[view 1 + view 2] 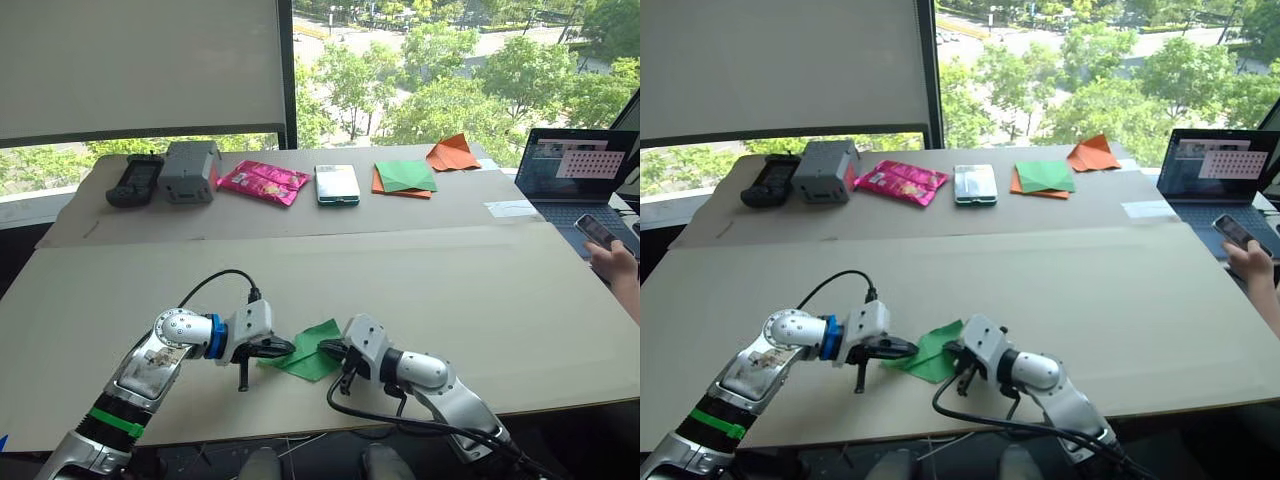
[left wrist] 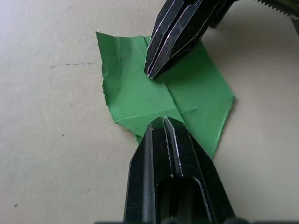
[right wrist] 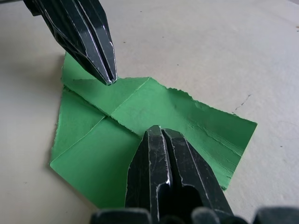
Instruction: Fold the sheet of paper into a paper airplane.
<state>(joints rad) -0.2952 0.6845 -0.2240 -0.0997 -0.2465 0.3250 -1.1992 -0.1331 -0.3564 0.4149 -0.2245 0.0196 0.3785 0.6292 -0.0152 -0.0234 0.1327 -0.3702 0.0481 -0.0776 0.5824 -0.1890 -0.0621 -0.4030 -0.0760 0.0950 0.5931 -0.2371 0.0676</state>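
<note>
So the sheet of paper [image 1: 312,350] is sitting low in the frame, a bit left of center, flat on the cardboard-covered worktop [image 1: 420,290], partly folded with flaps meeting along a center crease. Both hands are right at it. The left hand [image 1: 272,349] comes in from the left, fingers pressed together, tip hovering over the near edge of the sheet. The right hand [image 1: 333,348] comes from the right, also pressed together, tip down on the paper near the middle seam. Neither one is pinching anything; looks like the right one's just pinning and pressing.

If I had to guess, the step is flattening a crease. To do it well I'd keep one tip parked as an anchor and drag the other along the fold line slowly, since the paper is thin, the edges look a bit ragged, and it'd slide or tear easily.

Nothing is really in the way nearby. The clutter's all in the upper part of the frame: a black handheld device [image 1: 134,179], a grey box [image 1: 190,170], a pink snack packet [image 1: 264,182], a lighter green paper square [image 1: 405,176] on orange paper, another orange paper piece [image 1: 452,154]. Upper right there's a laptop [image 1: 578,170] and a person's hand [image 1: 615,262] holding a phone [image 1: 600,232].
</note>
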